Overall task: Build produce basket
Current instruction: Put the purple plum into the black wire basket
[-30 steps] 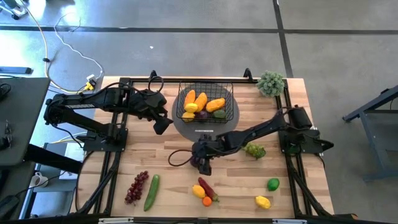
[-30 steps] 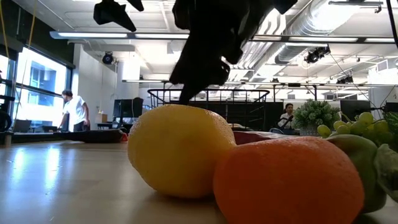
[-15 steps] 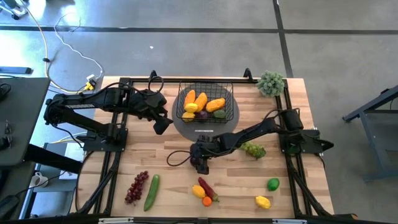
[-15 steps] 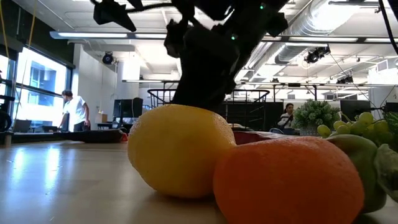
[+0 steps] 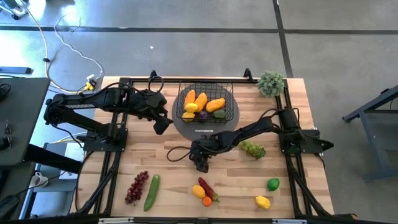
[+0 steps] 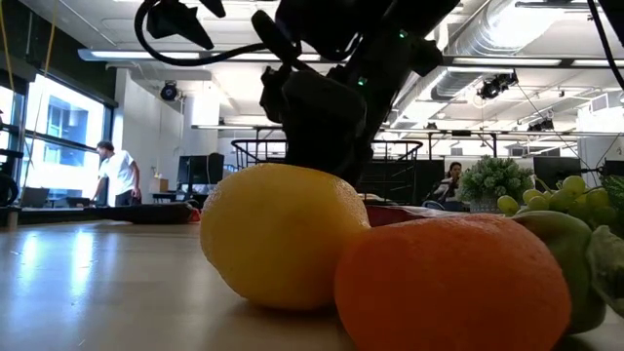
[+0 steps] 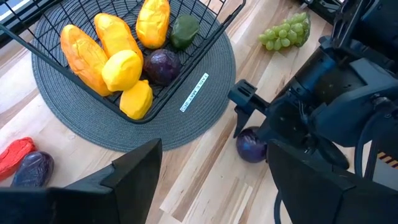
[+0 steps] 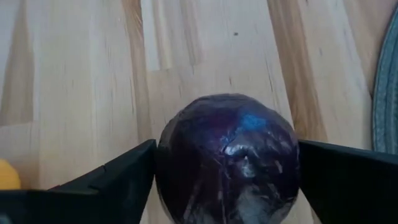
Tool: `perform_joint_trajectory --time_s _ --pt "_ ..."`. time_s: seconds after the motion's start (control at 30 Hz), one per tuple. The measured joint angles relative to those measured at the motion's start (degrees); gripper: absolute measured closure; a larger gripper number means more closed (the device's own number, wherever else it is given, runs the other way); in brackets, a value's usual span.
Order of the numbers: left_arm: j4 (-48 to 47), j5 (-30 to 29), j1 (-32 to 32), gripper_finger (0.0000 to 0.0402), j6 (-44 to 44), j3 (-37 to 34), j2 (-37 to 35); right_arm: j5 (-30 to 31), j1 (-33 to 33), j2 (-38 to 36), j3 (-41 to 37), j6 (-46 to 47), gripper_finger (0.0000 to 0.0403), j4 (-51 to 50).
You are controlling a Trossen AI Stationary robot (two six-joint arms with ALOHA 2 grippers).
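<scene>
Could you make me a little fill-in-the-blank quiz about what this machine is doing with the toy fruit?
1. The right gripper has its open fingers on either side of a round ____ plum.
2. The basket stands on a round ____ mat.
3. The green grapes lie on the ____, outside the basket.

Missing words: purple; grey; table

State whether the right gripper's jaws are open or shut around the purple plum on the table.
Open. The right gripper straddles the purple plum, which rests on the table, one jaw on either side.
</scene>
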Motion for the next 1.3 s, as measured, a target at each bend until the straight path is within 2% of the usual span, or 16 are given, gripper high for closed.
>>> perform_joint_trajectory --time_s 0.2,0.3,0.43,0.67,1.17,1.3 --pt "0.0 0.0 0.0 0.0124 0.0 0.0 0.0 0.5 0.0 0.0 0.0 3.1 0.0136 0.0" --pt "0.0 0.0 0.0 0.0124 0.0 0.0 0.0 0.7 0.0 0.0 0.0 4.3 0.0153 0.1" --pt "0.0 0.0 0.0 0.0124 0.0 0.0 0.0 1.2 0.0 -0.4 0.0 6.1 0.0157 -0.3" --pt "0.2 0.0 0.0 0.0124 0.0 0.0 0.0 6.9 -1.5 -3.3 0.0 8.7 0.0159 -1.1" --pt "0.8 -0.1 0.0 0.0124 0.0 0.0 0.0 14.4 -7.7 -13.1 0.0 12.0 0.0161 -2.0" --pt "2.9 -0.3 0.0 0.0124 0.0 0.0 0.2 14.7 -10.5 -15.5 0.0 11.4 0.0161 -2.7"
